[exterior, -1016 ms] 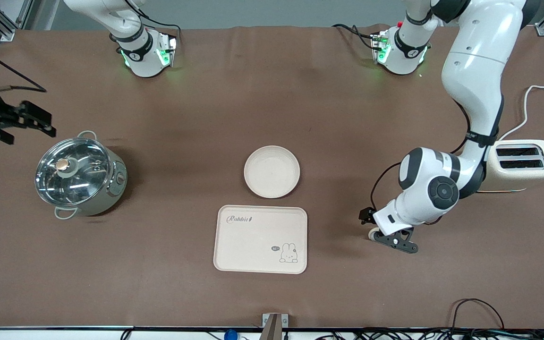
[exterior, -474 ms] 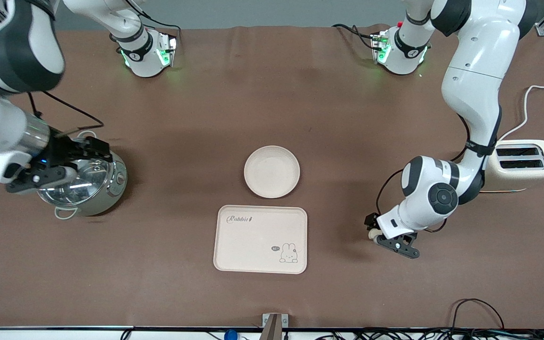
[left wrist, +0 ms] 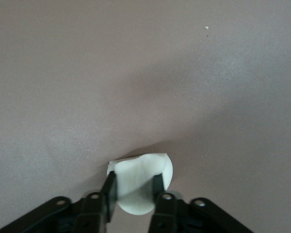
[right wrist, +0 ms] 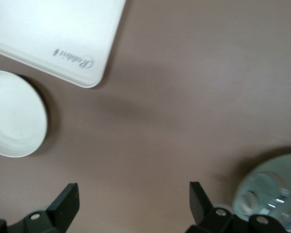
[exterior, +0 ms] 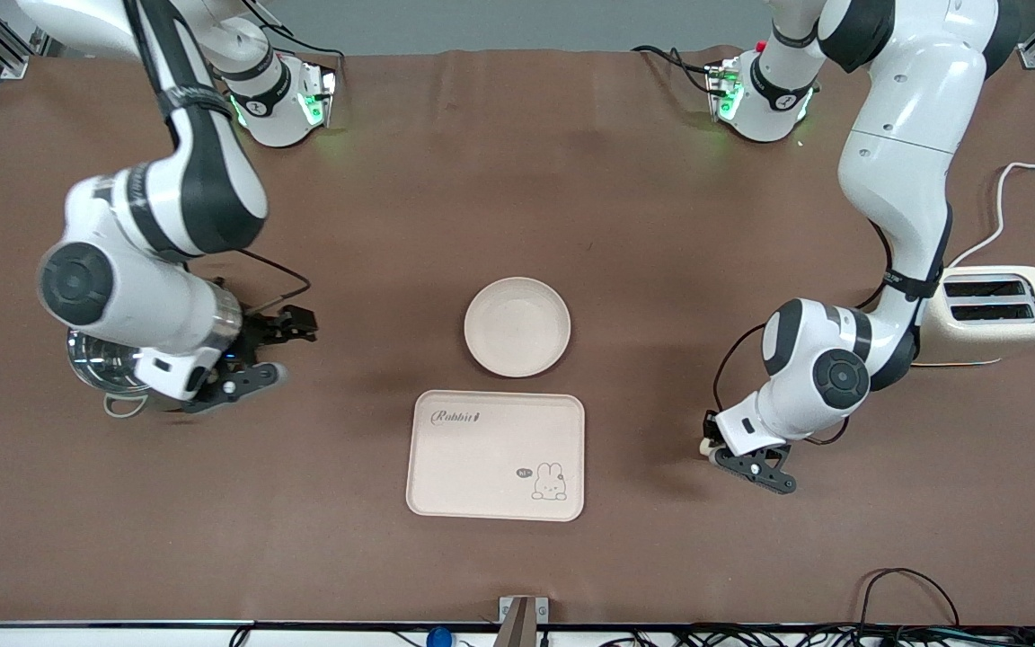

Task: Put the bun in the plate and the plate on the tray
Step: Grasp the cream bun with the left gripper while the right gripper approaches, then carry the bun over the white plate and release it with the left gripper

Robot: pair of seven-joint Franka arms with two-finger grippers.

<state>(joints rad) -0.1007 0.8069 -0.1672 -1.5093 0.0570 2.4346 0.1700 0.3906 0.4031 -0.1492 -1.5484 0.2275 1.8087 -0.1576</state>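
The bun (left wrist: 141,175) is a small pale lump pinched between my left gripper's (left wrist: 134,187) fingers. In the front view my left gripper (exterior: 722,455) is low over the bare table toward the left arm's end, beside the tray, shut on the bun (exterior: 707,446). The round cream plate (exterior: 517,325) lies empty at mid-table. The Rabbit tray (exterior: 495,455) lies empty just nearer the camera than the plate. My right gripper (exterior: 291,349) is open and empty, over the table between the pot and the plate. The right wrist view shows its gripper (right wrist: 133,193), the plate (right wrist: 14,114) and the tray (right wrist: 53,34).
A steel pot with a glass lid (exterior: 93,367) stands toward the right arm's end, mostly hidden under the right arm; its lid shows in the right wrist view (right wrist: 271,190). A cream toaster (exterior: 994,314) with a cord stands at the left arm's end.
My right arm has swung in from the table's end, over the pot, toward the middle. My left gripper holds the bun and has shifted slightly.
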